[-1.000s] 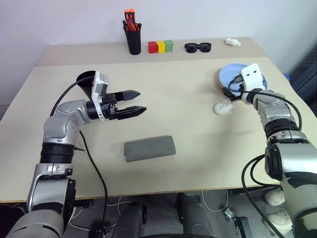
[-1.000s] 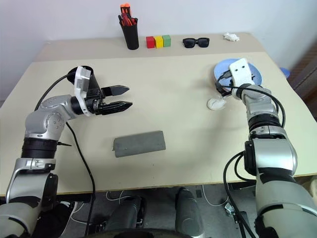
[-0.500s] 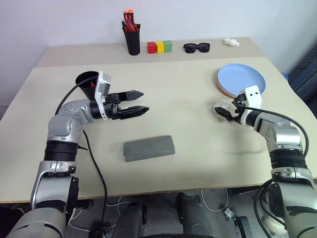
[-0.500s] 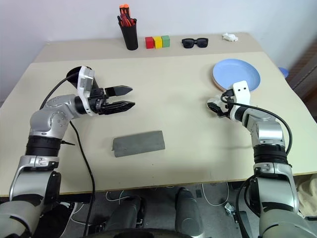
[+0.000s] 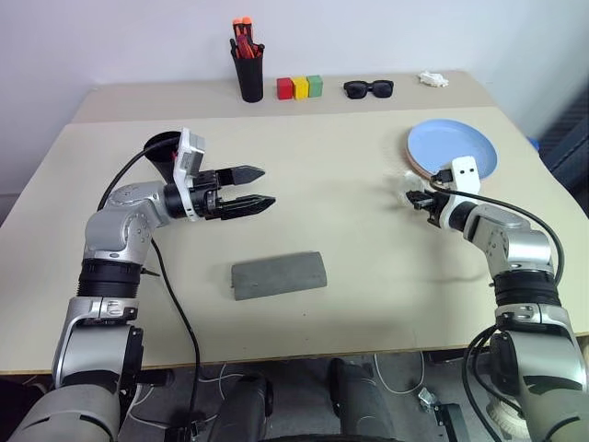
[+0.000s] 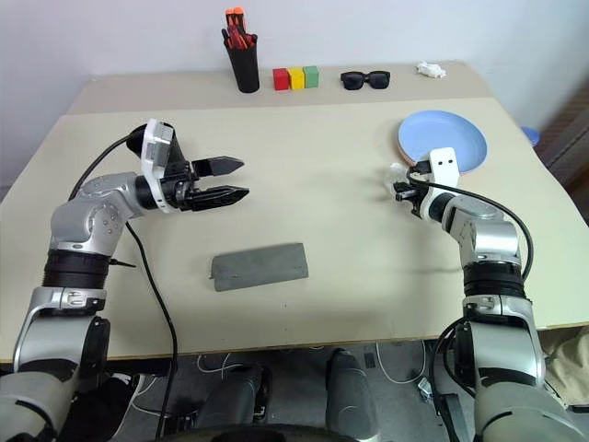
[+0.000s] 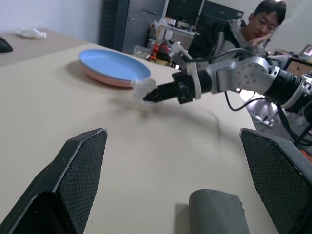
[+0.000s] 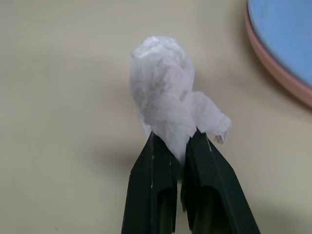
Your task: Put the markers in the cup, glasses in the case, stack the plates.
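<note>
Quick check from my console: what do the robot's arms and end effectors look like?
Both arms are silver-grey metal segments with black joint rings and loose black cables. Each wrist carries a white camera block. The left end effector and right end effector each have two black tapered fingers, with mesh-textured pads.

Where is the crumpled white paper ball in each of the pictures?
Left eye view: white paper ball at the right gripper, below the blue plate.
Right eye view: same, beside the plate.
Left wrist view: mid-picture, at the fingertips.
Right wrist view: centre, pinched.
Shared landmark: the blue plate.
</note>
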`<state>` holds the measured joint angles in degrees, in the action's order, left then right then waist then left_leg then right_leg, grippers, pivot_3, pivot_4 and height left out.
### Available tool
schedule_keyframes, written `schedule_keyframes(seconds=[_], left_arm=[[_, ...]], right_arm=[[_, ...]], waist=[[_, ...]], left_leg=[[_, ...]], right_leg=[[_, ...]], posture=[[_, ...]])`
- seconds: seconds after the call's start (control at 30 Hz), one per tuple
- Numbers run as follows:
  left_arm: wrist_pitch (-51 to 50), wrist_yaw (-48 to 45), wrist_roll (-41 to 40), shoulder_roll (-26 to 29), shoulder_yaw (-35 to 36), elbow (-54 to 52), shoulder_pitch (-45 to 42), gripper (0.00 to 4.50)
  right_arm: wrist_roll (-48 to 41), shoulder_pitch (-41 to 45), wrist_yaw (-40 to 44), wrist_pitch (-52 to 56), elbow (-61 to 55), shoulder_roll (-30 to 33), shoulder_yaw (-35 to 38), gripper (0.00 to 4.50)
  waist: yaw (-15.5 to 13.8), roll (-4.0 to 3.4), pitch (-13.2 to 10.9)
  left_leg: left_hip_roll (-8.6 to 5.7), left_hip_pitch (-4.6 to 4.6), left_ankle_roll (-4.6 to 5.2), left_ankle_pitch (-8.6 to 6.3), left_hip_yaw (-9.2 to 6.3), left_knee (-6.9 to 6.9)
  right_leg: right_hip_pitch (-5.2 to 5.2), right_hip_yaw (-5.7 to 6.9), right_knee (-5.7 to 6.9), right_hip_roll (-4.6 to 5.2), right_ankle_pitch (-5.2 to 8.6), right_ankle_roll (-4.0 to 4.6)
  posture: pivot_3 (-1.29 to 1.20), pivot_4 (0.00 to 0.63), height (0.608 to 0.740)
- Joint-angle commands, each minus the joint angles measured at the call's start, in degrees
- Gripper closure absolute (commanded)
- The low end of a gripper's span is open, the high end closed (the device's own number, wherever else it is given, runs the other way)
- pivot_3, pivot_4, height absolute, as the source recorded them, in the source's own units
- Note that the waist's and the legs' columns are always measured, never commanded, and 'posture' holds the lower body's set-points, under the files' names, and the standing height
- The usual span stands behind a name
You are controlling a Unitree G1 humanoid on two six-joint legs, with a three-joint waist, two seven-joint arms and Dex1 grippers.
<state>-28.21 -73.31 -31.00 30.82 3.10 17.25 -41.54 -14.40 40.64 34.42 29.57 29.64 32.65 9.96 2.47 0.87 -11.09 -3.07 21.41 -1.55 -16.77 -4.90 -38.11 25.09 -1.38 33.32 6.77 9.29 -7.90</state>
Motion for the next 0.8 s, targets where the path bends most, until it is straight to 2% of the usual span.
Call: schedule_keyframes(seconds=[0.03, 0.17, 0.27, 0.4, 0.53, 0.7, 0.77, 0.8], left_arm=[[0.7, 0.8, -0.9, -0.1, 1.5, -2.2, -0.3, 0.0], [-0.3, 0.9, -1.8, -0.2, 1.7, -3.2, -0.2, 0.0], [-1.8, 0.8, -2.4, 0.6, 1.7, -4.6, 0.6, 0.0], [-2.7, 1.9, -2.9, 2.2, 3.1, -6.8, 2.2, 0.0], [-4.6, 3.2, -4.2, 4.6, 4.7, -10.1, 5.0, 0.0], [-6.5, 5.5, -5.8, 6.6, 6.9, -15.4, 9.3, 0.0], [-7.2, 6.4, -6.9, 7.3, 8.3, -17.0, 11.0, 0.0], [-7.1, 6.6, -7.1, 7.5, 8.8, -17.5, 11.6, 0.0]], right_arm=[[2.3, 7.5, -4.7, -9.1, 7.4, 3.2, 2.8, 4.45], [7.0, 17.4, -11.4, -18.6, 25.4, 5.0, 1.4, 4.45], [9.2, 22.7, -13.5, -23.7, 35.4, 4.6, 0.6, 4.45], [11.0, 24.5, -13.6, -27.4, 41.9, 3.6, -0.2, 2.99], [13.1, 24.6, -15.1, -30.5, 43.3, 3.9, -0.9, 0.99], [11.5, 24.9, -13.5, -33.7, 41.8, 5.0, 1.5, 0.99], [9.1, 23.3, -7.7, -37.2, 37.6, 4.5, 2.7, 0.99], [6.3, 22.2, -2.1, -36.9, 34.7, 3.7, 3.8, 0.99]], waist=[[0.1, 0.0, 0.0], [0.0, 0.0, 0.0], [0.2, 0.0, 0.0], [0.4, 0.0, 0.0], [0.9, -0.02, 0.0], [1.1, -0.02, 0.0], [1.2, -0.03, 0.0], [1.4, -0.03, 0.0]], left_leg=[[0.0, -0.01, 0.0, 0.0, 0.0, 0.0], [0.0, 0.0, -0.01, 0.0, 0.02, 0.04], [0.0, 0.01, 0.0, 0.0, 0.03, 0.08], [0.01, 0.0, 0.0, 0.0, 0.03, 0.12], [0.01, 0.04, -0.01, 0.01, 0.04, 0.11], [0.0, 0.04, -0.01, 0.0, 0.02, 0.12], [0.0, 0.03, -0.01, 0.0, 0.02, 0.11], [0.0, 0.04, -0.01, 0.0, 0.03, 0.12]], right_leg=[[0.0, 0.0, 0.0, 0.0, 0.0, 0.0], [0.0, 0.0, -0.03, 0.0, 0.01, 0.01], [0.0, -0.01, -0.08, 0.0, 0.01, 0.01], [0.01, -0.02, -0.09, 0.0, 0.01, 0.01], [0.08, -0.04, -0.03, 0.0, 0.0, 0.01], [0.07, -0.04, -0.04, 0.0, 0.01, 0.01], [0.07, -0.04, -0.04, 0.0, 0.01, 0.01], [0.07, -0.04, -0.05, 0.0, 0.01, 0.01]], posture=[[0.0, 0.15, 0.74], [0.0, 0.15, 0.74], [0.0, 0.15, 0.74], [0.0, 0.15, 0.74], [0.0, 0.15, 0.74], [0.0, 0.15, 0.74], [0.0, 0.15, 0.74], [0.0, 0.15, 0.74]])
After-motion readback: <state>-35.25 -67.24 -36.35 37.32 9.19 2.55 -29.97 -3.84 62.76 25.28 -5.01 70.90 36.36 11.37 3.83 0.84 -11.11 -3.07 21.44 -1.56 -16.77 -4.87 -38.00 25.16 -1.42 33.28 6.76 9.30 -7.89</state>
